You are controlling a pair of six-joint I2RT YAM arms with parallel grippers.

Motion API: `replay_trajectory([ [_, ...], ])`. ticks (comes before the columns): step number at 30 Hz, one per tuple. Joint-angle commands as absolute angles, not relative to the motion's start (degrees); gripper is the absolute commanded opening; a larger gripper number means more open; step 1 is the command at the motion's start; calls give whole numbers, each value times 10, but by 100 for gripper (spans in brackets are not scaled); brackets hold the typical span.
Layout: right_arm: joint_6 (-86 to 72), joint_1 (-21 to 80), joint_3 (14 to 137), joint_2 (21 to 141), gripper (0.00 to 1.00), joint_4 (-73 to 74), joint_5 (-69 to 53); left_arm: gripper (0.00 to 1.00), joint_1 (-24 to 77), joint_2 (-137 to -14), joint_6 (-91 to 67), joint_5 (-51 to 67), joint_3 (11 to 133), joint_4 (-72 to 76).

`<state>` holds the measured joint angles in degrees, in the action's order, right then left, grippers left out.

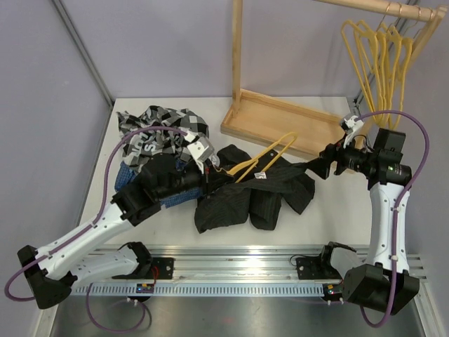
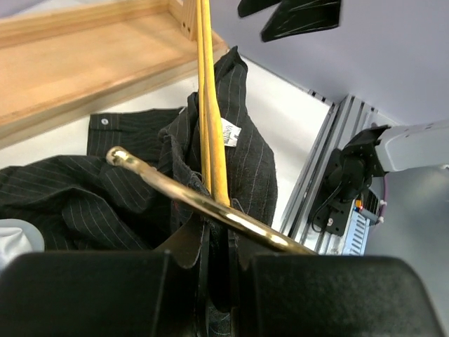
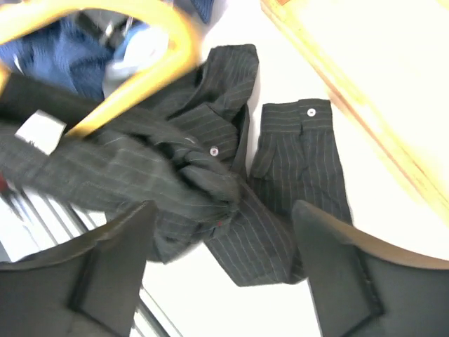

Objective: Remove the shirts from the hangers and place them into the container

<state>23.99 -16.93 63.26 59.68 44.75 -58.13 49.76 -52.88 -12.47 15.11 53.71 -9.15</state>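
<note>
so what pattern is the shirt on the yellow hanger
The shirt is black with fine pinstripes, clearest in the right wrist view.

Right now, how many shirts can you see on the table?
3: the black pinstriped shirt mid-table, a hanger in it; the black-and-white check shirt back left; the dark blue shirt partly under the left arm. Others may be hidden in that left pile.

Three shirts: one pinstriped shirt (image 1: 238,203), one checked shirt (image 1: 158,126), one blue shirt (image 1: 128,173). One hanger (image 1: 270,156) at centre; more hangers (image 1: 379,56) bunched at one o'clock, uncountable.
</note>
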Motion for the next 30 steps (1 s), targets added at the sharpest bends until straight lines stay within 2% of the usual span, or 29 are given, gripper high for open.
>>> replay_trajectory([
  [1, 463, -171, 673, 581, 92, 608, -583, 0, 495, -544, -106, 178, 532, -35],
  [2, 550, -171, 684, 577, 99, 640, -581, 0, 495, -547, -95, 180, 532, -54],
  [8, 843, -171, 713, 573, 99, 873, -563, 0, 495, -544, 11, 213, 524, -125],
  [11, 910, -170, 718, 576, 100, 936, -578, 0, 495, -539, 61, 239, 519, -147],
  [16, 947, -128, 713, 556, 99, 937, -598, 0, 495, -535, 118, 263, 522, -169],
  [20, 898, -29, 736, 569, 100, 934, -593, 0, 495, -553, 155, 276, 544, -202],
  [30, 801, 116, 769, 638, 98, 888, -570, 0, 496, -594, 200, 344, 593, -218],
])
